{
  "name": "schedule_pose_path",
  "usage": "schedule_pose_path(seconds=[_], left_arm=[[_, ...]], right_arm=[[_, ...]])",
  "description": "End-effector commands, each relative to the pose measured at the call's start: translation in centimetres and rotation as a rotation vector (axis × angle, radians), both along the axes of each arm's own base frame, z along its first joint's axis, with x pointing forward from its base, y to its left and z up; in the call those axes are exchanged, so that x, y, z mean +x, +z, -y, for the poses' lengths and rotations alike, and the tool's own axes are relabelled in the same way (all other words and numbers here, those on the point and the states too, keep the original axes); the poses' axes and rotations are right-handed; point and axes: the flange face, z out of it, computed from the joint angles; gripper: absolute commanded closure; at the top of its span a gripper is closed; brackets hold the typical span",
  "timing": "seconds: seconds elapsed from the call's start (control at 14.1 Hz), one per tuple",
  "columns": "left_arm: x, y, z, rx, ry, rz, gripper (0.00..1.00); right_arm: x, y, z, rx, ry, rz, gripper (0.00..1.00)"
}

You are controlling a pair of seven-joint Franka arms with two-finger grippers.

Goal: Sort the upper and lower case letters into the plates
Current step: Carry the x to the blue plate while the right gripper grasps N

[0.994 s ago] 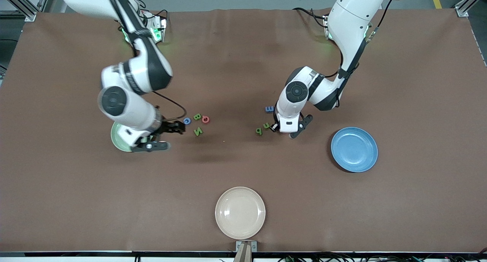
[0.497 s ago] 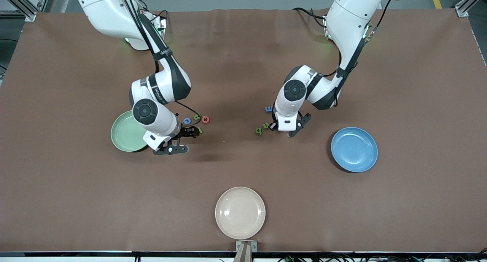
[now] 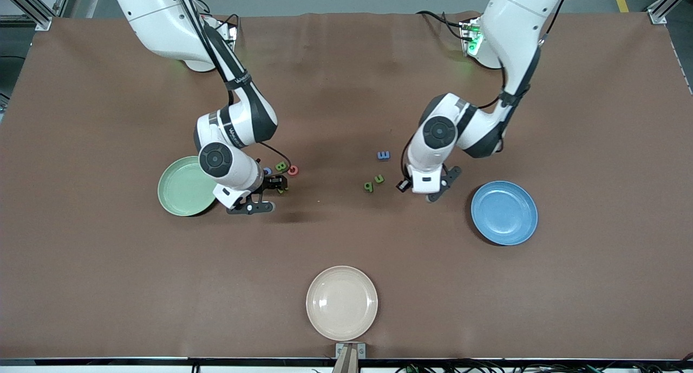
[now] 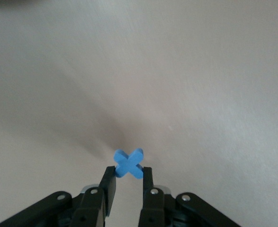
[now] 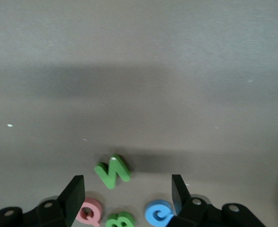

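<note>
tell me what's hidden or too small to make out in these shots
- Blue x letter: held between the left gripper fingers in the left wrist view; in the front view the arm's wrist covers it.
- Green N: the right gripper largely hides it in the front view.
- Blue C, green B and pink Q: cut off by the right wrist view's edge.
- Mint green plate: one edge is under the right arm in the front view.

Right arm hides part of the green N (image 3: 281, 187) and blue C (image 3: 267, 171)
</note>
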Motion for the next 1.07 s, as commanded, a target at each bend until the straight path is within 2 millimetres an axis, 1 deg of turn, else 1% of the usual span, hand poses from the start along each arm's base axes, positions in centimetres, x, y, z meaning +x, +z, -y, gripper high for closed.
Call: schedule_pose_path(seconds=[0.0, 0.14, 0.21, 0.28, 0.43, 0.5, 0.57, 0.71, 0.78, 0.85, 0.92, 0.99], left_arm=[[1.1, 3.0, -5.1, 0.034, -0.105, -0.029, 0.97], [2.1, 3.9, -9.6, 0.031, -0.17, -0.032, 0.97], [2.6, 4.0, -12.0, 0.03, -0.211, -0.034, 0.97], [2.7, 3.7, -14.0, 0.035, -0.259, -0.043, 0.96], [3.5, 2.6, -19.1, 0.079, -0.318, -0.056, 0.96], [3.9, 2.2, -20.9, 0.087, -0.347, -0.06, 0.96], [4.3, 1.4, -22.6, 0.079, -0.373, -0.067, 0.96], [5.1, 0.1, -25.4, 0.061, -0.42, -0.058, 0.96], [5.4, -0.5, -26.2, 0.053, -0.441, -0.051, 0.96], [5.5, -1.2, -26.7, 0.049, -0.447, -0.052, 0.96], [5.8, -1.6, -26.7, 0.046, -0.456, -0.049, 0.96], [6.1, -1.9, -27.4, 0.043, -0.455, -0.048, 0.96]], right_arm=[[-0.7, -1.8, -1.2, 0.017, 0.008, 0.017, 0.17], [-0.9, -2.4, -1.6, 0.016, 0.018, 0.024, 0.17], [-1.3, -2.6, -2.0, 0.014, 0.027, 0.02, 0.17], [-1.6, -2.9, -2.3, 0.011, 0.035, 0.016, 0.17], [-2.0, -3.0, -2.9, 0.007, 0.051, 0.014, 0.19], [-2.3, -3.2, -3.0, 0.004, 0.056, 0.008, 0.2], [-2.6, -3.4, -3.2, -0.001, 0.065, 0.006, 0.2], [-3.0, -3.7, -3.0, -0.002, 0.095, 0.0, 0.21], [-3.3, -4.0, -3.0, -0.005, 0.104, -0.003, 0.22], [-3.4, -4.0, -3.0, -0.006, 0.109, -0.004, 0.22], [-3.4, -4.0, -3.0, -0.007, 0.11, -0.003, 0.24], [-3.4, -4.0, -3.0, -0.012, 0.126, 0.0, 0.26]])
